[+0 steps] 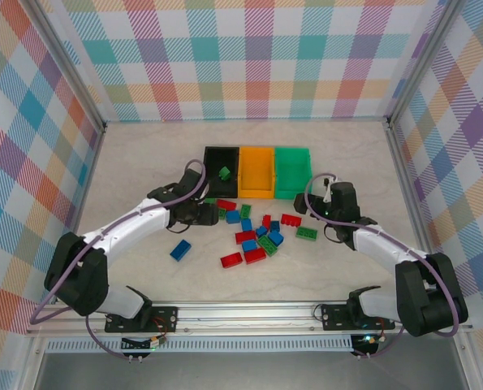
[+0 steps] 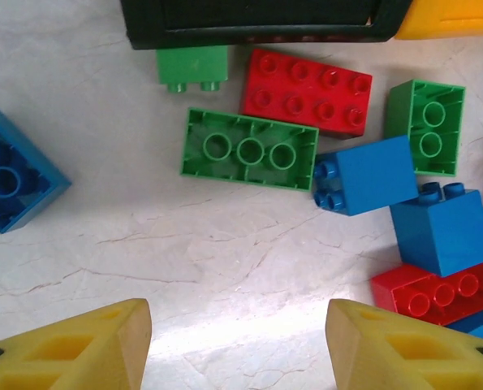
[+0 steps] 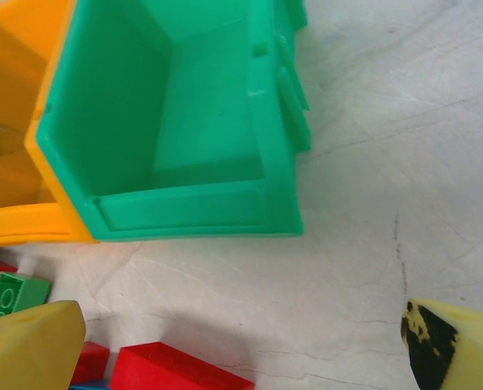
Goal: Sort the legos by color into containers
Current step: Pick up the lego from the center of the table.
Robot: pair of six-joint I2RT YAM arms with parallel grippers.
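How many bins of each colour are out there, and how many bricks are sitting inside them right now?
Black bin: 1
Orange bin: 1
Green bin: 1
Bricks inside bins: 1, a green brick in the black bin
Total: 3 bins, 1 brick inside

Black bin (image 2: 257, 34) runs off the top of the left wrist view and a blue brick (image 2: 10, 183) off its left, while the right wrist view crops the orange bin (image 3: 6, 97) at left.
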